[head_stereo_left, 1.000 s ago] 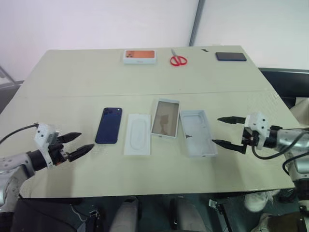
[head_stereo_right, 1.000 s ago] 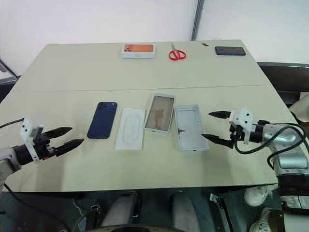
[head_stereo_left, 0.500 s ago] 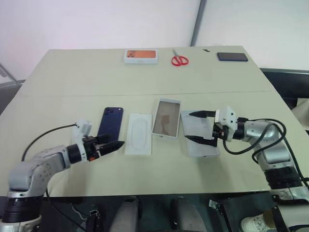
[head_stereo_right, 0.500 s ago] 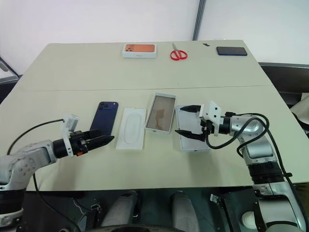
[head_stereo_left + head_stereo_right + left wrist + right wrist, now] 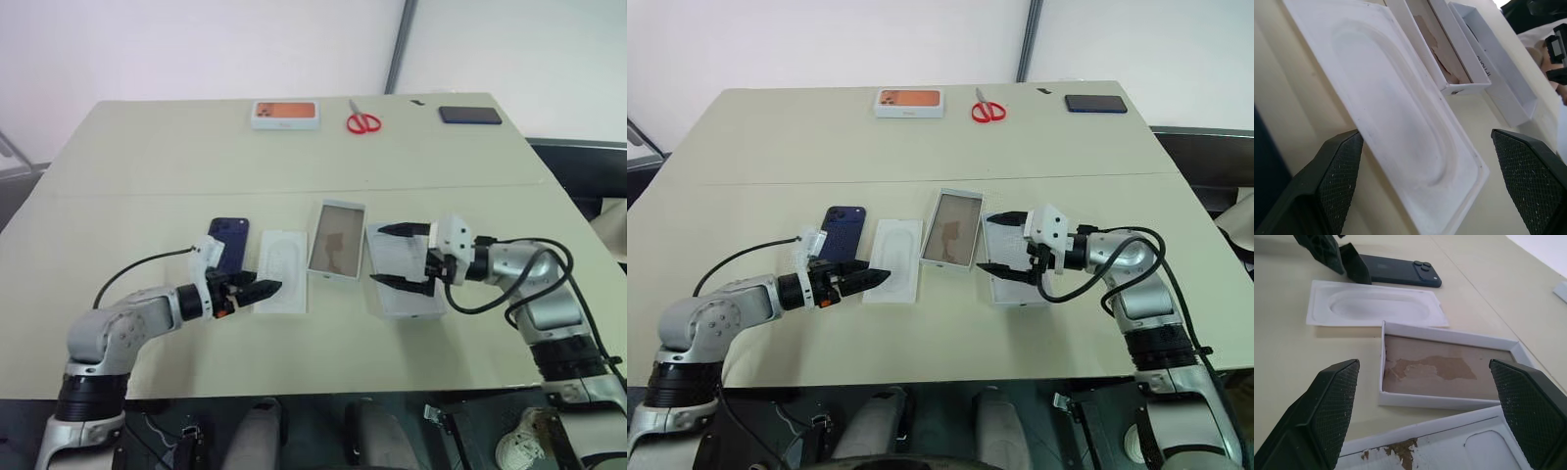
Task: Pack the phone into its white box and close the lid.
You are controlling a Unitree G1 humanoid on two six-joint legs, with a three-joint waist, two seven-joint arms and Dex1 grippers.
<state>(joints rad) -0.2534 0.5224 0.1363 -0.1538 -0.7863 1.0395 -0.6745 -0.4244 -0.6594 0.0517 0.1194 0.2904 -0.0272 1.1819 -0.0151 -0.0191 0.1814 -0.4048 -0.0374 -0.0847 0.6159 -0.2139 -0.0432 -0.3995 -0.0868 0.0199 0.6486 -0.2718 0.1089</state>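
The dark navy phone (image 5: pixel 228 243) lies flat, back up, left of centre on the table. To its right are a white insert with an oval recess (image 5: pixel 282 267), then the white box (image 5: pixel 336 240) with a torn brown inside, then the lid (image 5: pixel 404 272), open side up. My left gripper (image 5: pixel 263 289) is open and low at the insert's near end, beside the phone's near end. My right gripper (image 5: pixel 390 256) is open over the lid's left part, pointing at the box. The right wrist view looks over the box (image 5: pixel 1444 367) to the phone (image 5: pixel 1396 271).
At the table's far edge stand a white box with an orange picture (image 5: pixel 284 114), red scissors (image 5: pixel 362 121) and a black phone (image 5: pixel 470 115). The near table edge runs beneath both arms.
My left gripper has swung right from the table's left side to the insert's near end. The right gripper moved left over the lid, then held still. Both stayed open.
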